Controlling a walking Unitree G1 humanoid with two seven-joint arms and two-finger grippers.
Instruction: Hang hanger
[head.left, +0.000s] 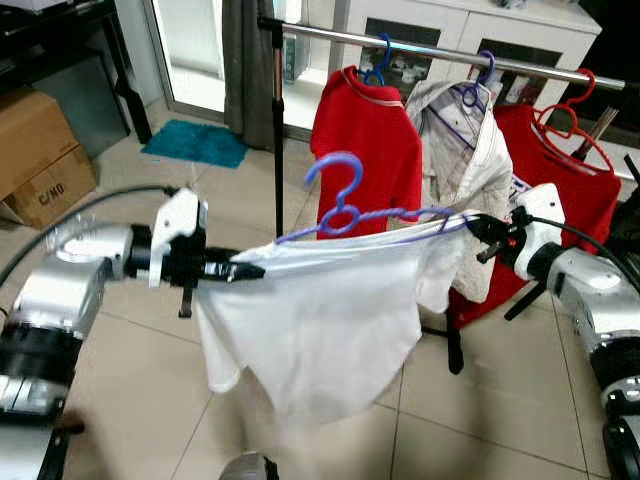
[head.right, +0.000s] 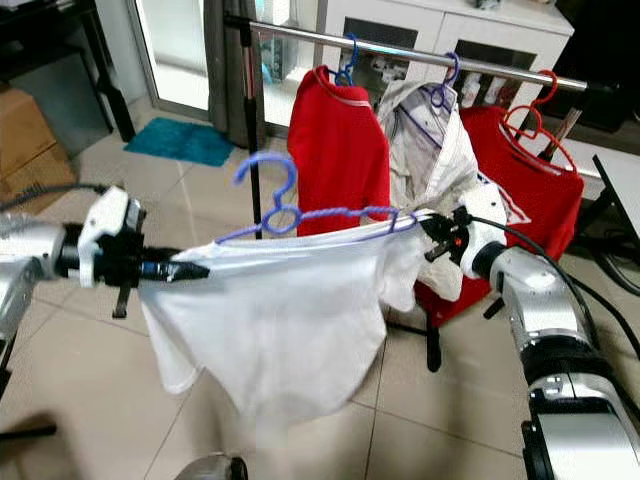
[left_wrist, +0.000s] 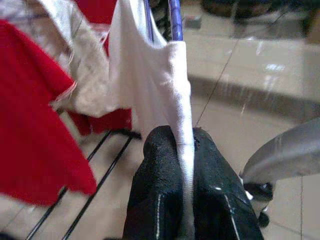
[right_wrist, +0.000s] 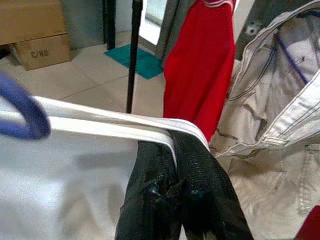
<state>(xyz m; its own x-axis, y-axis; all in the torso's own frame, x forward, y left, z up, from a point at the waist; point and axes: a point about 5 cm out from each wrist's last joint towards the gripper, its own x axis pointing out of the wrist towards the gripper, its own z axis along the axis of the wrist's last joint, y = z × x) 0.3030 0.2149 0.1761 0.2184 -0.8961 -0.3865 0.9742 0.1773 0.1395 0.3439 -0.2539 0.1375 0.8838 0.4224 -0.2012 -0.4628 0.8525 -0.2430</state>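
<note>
The left gripper (head.left: 250, 270) and right gripper (head.left: 472, 228) each pinch one shoulder of the white shirt (head.left: 320, 320), stretching it so the hanger (head.left: 345, 205) stays level below the rail (head.left: 440, 52).

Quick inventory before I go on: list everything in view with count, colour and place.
White shirt: 1, white, stretched between the two grippers in front of the rail.
Hanger: 1, purple-blue, inside the white shirt, hook up, not yet on the rail.
Clothes rail: 1, silver bar on a black stand, behind the shirt.
Red shirts: 2, red, hanging on the rail at either end.
Beige jacket: 1, off-white, hanging between the red shirts.
Cardboard boxes: 2, brown, on the floor at far left.
Mat: 1, teal, by the glass door.
Left gripper: shut on the shirt's left shoulder.
Right gripper: shut on the right shoulder.
</note>
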